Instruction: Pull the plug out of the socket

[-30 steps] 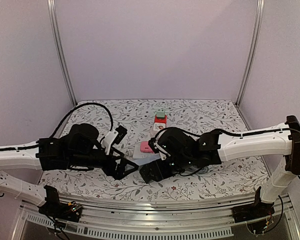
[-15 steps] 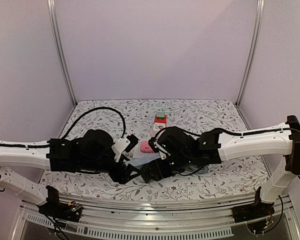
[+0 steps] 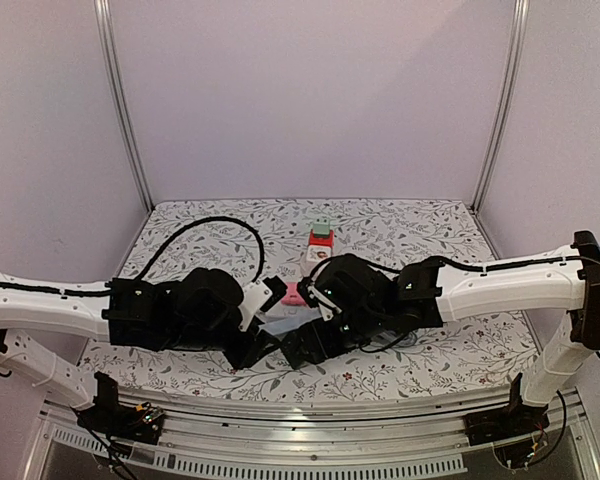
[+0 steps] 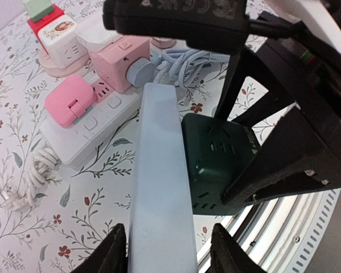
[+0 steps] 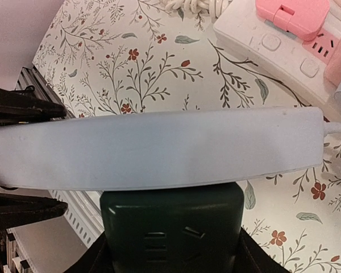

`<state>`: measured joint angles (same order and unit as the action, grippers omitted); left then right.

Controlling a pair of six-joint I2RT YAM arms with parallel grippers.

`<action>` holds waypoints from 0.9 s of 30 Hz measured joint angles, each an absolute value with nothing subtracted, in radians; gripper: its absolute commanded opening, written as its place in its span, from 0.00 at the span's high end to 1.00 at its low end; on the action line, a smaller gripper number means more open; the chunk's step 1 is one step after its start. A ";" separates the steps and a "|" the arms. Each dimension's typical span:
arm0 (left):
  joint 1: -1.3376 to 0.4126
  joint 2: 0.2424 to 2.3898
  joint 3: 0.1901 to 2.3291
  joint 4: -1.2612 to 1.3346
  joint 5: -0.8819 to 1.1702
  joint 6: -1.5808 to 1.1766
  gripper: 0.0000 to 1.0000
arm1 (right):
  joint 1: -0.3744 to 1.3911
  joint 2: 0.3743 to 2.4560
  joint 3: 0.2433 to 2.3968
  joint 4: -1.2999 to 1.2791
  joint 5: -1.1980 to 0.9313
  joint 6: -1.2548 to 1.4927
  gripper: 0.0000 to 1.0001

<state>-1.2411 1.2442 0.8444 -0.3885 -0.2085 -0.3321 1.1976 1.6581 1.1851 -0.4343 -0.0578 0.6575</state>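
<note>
Near the front edge of the flowered worktop (image 4: 11, 136), the left end effector (image 4: 169, 253) stands around one end of a pale blue power strip (image 4: 159, 170). Its fingers are partly open: one lies against the strip, and beside the other a thin gap shows. A dark green plug (image 4: 216, 165), shaped like a cube, sits tight against the face of this strip. The right end effector (image 5: 170, 256) is closed on the plug, one finger on each side. Behind them lies a white power strip (image 4: 96, 128) with a flat pink plug (image 4: 71, 101) and a pink cube (image 4: 122, 60) on it. A coiled white cable (image 4: 42, 170) lies beside it. Farther back stands a white cube (image 4: 59, 42).
</note>
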 measured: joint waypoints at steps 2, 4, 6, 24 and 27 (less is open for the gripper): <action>-1.249 1.248 0.845 -0.392 -0.223 -0.329 0.58 | 1.198 1.658 1.185 -0.437 -0.060 0.657 0.80; -1.253 1.252 0.847 -0.398 -0.233 -0.326 0.64 | 1.198 1.658 1.186 -0.441 -0.062 0.657 0.80; -1.255 1.253 0.849 -0.403 -0.241 -0.324 0.67 | 1.198 1.658 1.187 -0.445 -0.064 0.656 0.80; -1.265 1.256 0.850 -0.422 -0.229 -0.316 1.00 | 1.199 1.658 1.187 -0.463 -0.081 0.641 0.29; -1.265 1.245 0.838 -0.423 -0.216 -0.337 1.00 | 1.196 1.652 1.187 -0.459 -0.062 0.652 0.17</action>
<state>-1.2652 1.2449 0.8379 -0.4229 -0.2165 -0.3374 1.1957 1.6524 1.1866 -0.4595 -0.0624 0.6521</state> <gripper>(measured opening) 0.285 0.733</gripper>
